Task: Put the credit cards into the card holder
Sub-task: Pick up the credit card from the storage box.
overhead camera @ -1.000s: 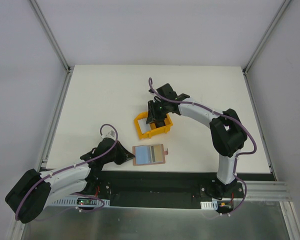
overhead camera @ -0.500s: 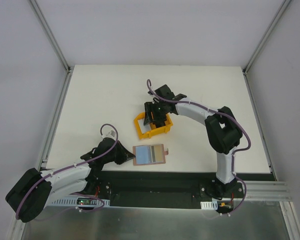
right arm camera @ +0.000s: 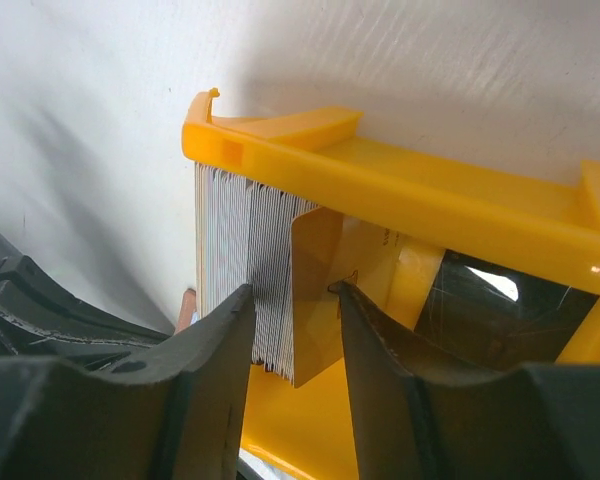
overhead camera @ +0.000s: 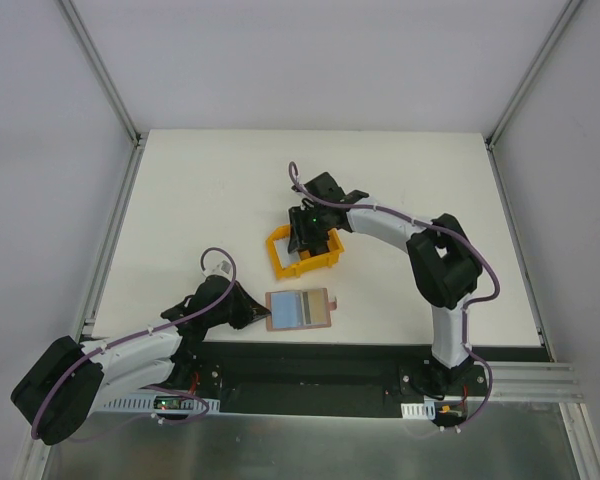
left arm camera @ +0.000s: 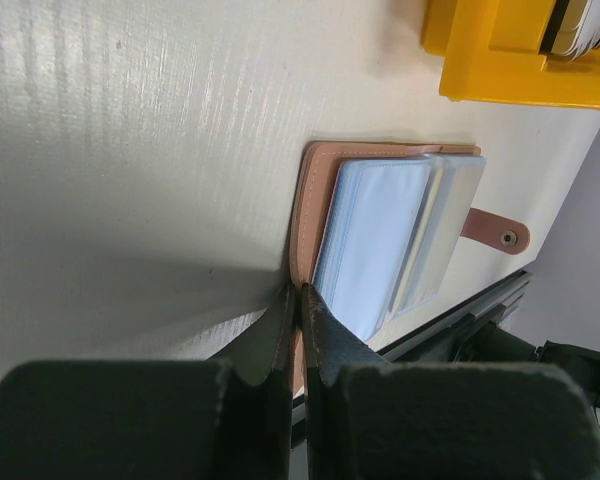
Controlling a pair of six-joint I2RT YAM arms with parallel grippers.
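Two pincers, two jobs. The right pincer (right arm camera: 292, 296) is down in the yellow bin (right arm camera: 430, 205), jaws partway apart around a few of the cards (right arm camera: 235, 240), which stand on edge in a thick stack. I can't see a firm pinch.

The left pincer (left arm camera: 300, 305) is clamped shut on the edge of the wallet (left arm camera: 310, 190), which lies open on the table (overhead camera: 200, 200) near the bin.

Progress looks early to me, since most of the stack is in the bin. The pale layers in the wallet could be cards or sleeves, can't tell.

The right wrist view shows the stack best. Overhead the arm hides part of it, but you get the layout.
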